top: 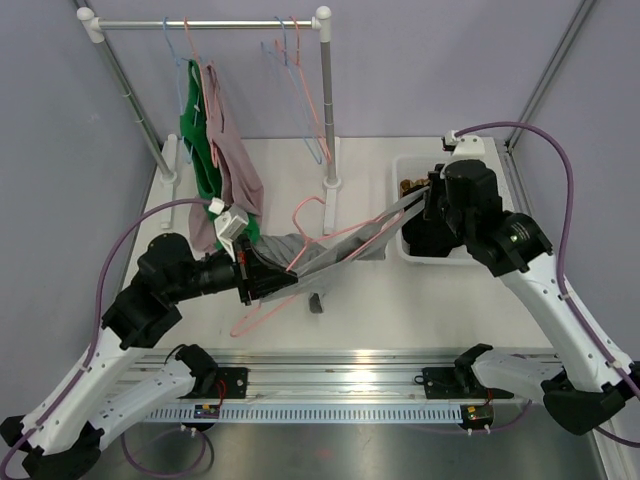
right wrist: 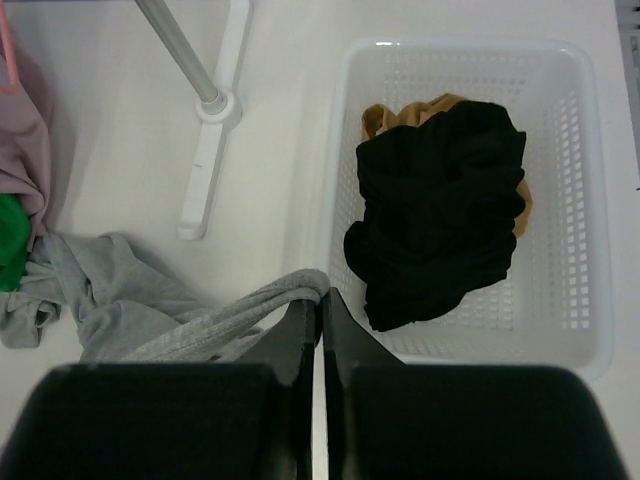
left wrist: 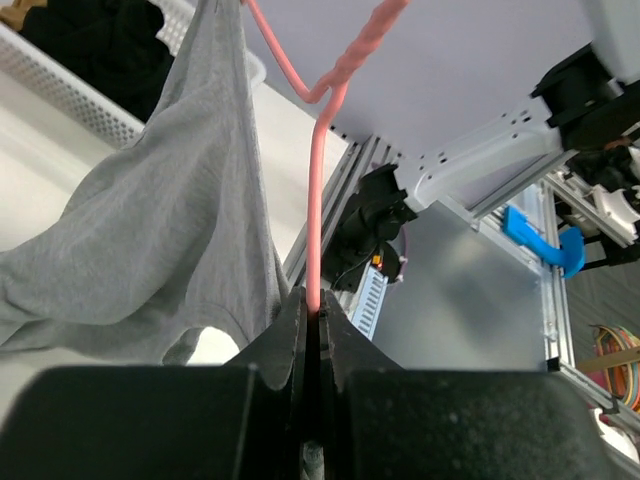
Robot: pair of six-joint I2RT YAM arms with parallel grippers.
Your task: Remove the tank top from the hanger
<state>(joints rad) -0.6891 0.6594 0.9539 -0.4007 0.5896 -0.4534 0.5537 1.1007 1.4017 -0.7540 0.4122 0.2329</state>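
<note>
A grey tank top (top: 345, 252) stretches across the table between my two grippers, still threaded on a pink hanger (top: 312, 215). My left gripper (top: 290, 278) is shut on the hanger's wire (left wrist: 315, 220), with the grey cloth (left wrist: 150, 250) hanging to its left. My right gripper (top: 428, 200) is shut on a strap of the tank top (right wrist: 250, 312) and holds it taut above the near left corner of the white basket (right wrist: 330, 130).
The white basket (top: 405, 172) holds black (right wrist: 440, 220) and tan clothes. A rack (top: 210, 22) at the back carries green and mauve garments (top: 225, 150) and empty hangers (top: 290, 50); its foot (right wrist: 205, 170) stands by the basket. A small dark part of the grey tank top lies near the front.
</note>
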